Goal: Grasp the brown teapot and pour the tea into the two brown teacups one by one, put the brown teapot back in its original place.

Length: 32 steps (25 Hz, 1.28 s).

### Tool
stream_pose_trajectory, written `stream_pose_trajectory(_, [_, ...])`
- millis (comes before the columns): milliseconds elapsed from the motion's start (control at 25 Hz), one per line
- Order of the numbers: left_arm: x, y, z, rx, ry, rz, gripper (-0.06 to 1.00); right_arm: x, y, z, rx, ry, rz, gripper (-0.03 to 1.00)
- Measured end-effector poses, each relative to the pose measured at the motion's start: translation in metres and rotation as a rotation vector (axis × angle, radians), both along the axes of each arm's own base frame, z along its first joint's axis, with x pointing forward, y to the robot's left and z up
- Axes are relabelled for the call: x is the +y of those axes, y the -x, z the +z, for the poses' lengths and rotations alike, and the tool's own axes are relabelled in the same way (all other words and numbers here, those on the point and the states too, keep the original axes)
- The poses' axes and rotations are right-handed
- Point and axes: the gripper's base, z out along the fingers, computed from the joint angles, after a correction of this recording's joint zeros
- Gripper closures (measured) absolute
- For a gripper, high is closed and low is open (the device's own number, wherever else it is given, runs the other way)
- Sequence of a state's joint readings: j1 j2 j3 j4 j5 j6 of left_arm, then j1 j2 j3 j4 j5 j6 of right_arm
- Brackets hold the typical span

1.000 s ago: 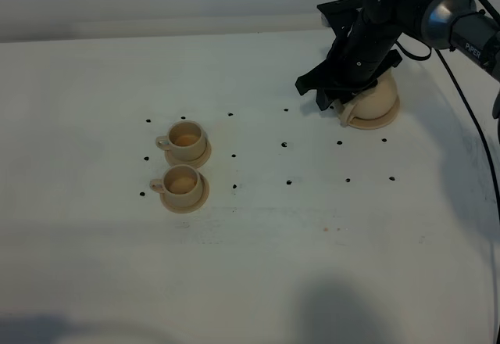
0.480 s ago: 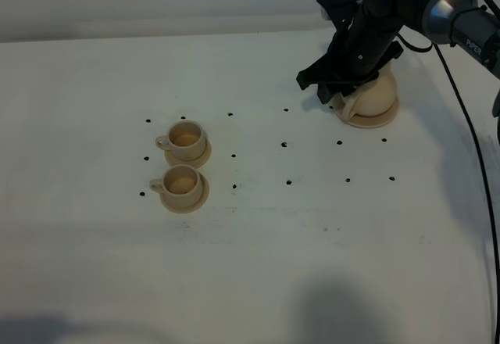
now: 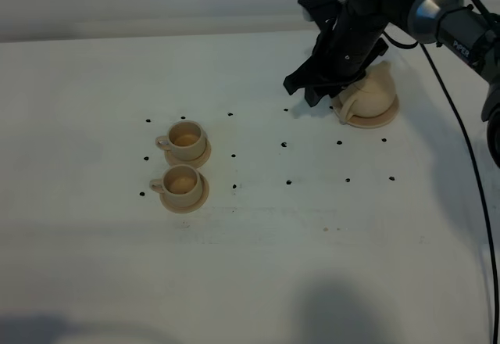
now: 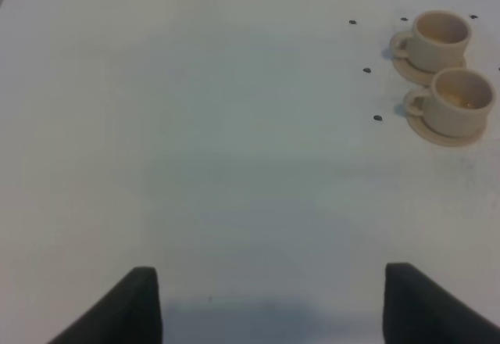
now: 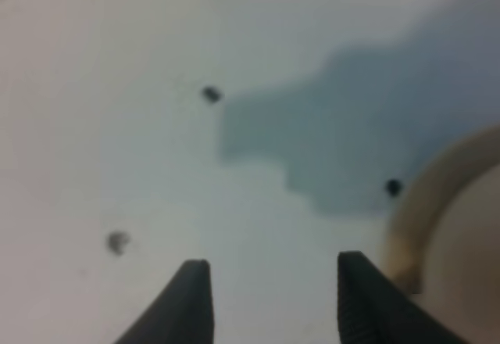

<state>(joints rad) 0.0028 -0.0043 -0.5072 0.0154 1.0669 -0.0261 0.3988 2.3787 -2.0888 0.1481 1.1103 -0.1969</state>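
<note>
The brown teapot (image 3: 372, 94) stands on its wide beige saucer (image 3: 367, 122) at the far right of the table. My right gripper (image 3: 322, 94) hangs just left of the teapot's handle; in the right wrist view the gripper (image 5: 273, 297) is open and empty, with a blurred tan curve (image 5: 426, 203) of the teapot or saucer beside it. The two brown teacups (image 3: 186, 139) (image 3: 181, 185) sit on small saucers at centre left, handles pointing left. They also show in the left wrist view (image 4: 441, 37) (image 4: 461, 100). My left gripper (image 4: 269, 305) is open and empty, far from them.
Small black dots (image 3: 288, 181) mark the white table (image 3: 312, 266) between the cups and the teapot. A black cable (image 3: 469, 164) runs down the right side.
My right arm has shifted left, off the teapot, uncovering more of its body and spout. The teapot stays on its saucer. The cups have not moved.
</note>
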Motion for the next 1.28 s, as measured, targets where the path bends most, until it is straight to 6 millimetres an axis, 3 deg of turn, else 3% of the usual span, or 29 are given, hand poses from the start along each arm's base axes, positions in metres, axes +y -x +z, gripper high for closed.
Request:
stream_pose_trajectory(240, [0.000,0.000,0.000,0.000,0.000,0.000,0.37,0.008,0.007,0.000,0.016,0.017,0.058,0.60])
stream_pose_trajectory(1280, [0.000,0.000,0.000,0.000,0.000,0.000,0.37,-0.002,0.004,-0.019,0.017,0.174,0.189,0.60])
